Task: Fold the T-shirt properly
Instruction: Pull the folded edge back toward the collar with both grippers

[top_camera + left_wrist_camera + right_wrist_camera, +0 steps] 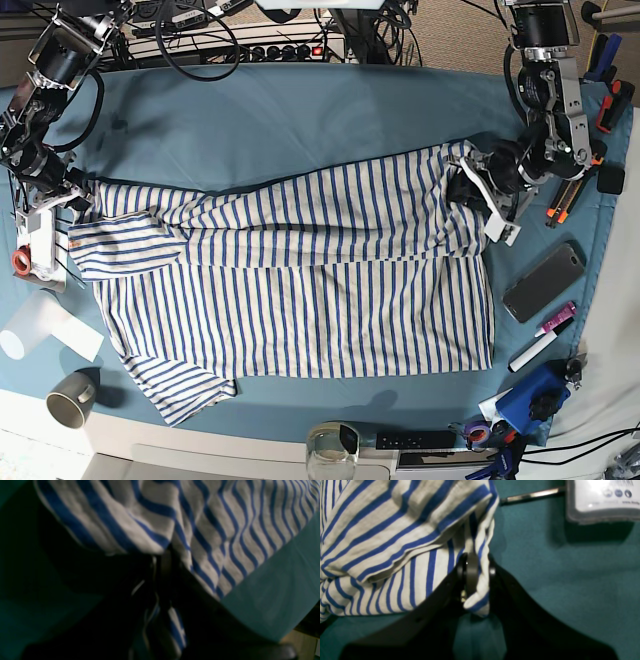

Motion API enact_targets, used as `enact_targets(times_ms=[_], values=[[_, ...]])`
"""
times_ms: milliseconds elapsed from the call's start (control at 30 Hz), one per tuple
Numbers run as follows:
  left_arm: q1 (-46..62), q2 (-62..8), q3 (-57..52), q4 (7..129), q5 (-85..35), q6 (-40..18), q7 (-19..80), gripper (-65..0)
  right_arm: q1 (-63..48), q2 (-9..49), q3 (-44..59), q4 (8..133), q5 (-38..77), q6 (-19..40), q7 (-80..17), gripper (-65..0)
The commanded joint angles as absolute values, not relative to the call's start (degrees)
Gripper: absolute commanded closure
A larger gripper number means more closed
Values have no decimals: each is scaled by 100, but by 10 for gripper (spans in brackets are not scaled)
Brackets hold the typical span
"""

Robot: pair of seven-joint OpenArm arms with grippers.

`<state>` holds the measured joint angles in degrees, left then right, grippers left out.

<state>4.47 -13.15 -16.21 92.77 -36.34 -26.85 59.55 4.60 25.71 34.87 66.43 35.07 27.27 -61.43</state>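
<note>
From above, the T-shirt (290,275) lies spread across the middle of the bench (300,110), on the teal tablecloth (250,120), with its upper long edge folded partway down over the body so a doubled band runs from the left side to the right side of the picture. The left pincer (470,180) sits at the right end of that band and the right pincer (72,195) at the left end, near the sleeve; at this range neither grip can be judged. The wrist views settle it. The right wrist view shows the right pincer (477,580) closed narrow on a bunched fold of the T-shirt (395,542), a tuft of striped cloth squeezed out between the black fingers (470,575), with a white plastic box (602,497) on the tablecloth (557,580) beyond. The left wrist view is dark and blurred, yet the left pincer (160,580) is seen pinched on the T-shirt (212,530), striped cloth passing between its fingers and showing again below them, and the tablecloth (280,592) bare to the right. Only the base view shows the clutter around the shirt: a phone (543,282) and markers (540,340) at the right, a cup (70,400) and a sheet of paper (45,328) at the lower left.
</note>
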Motion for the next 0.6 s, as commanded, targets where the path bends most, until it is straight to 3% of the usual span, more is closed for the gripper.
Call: enact_targets(times_ms=[0, 333, 567], values=[[425, -1339, -1632, 9351, -3673, -2727, 6003, 0, 475, 2668, 3496, 6676, 3454, 2731, -6497, 0], [429, -1352, -1883, 9358, -3898, -2668, 6263, 0, 473, 2668, 3498, 6718, 3944, 2934, -7102, 0], [451, -1356, -2353, 9358, -4517, -2864, 6678, 0, 462, 2670, 3898, 7520, 3885, 2943, -7620, 0]])
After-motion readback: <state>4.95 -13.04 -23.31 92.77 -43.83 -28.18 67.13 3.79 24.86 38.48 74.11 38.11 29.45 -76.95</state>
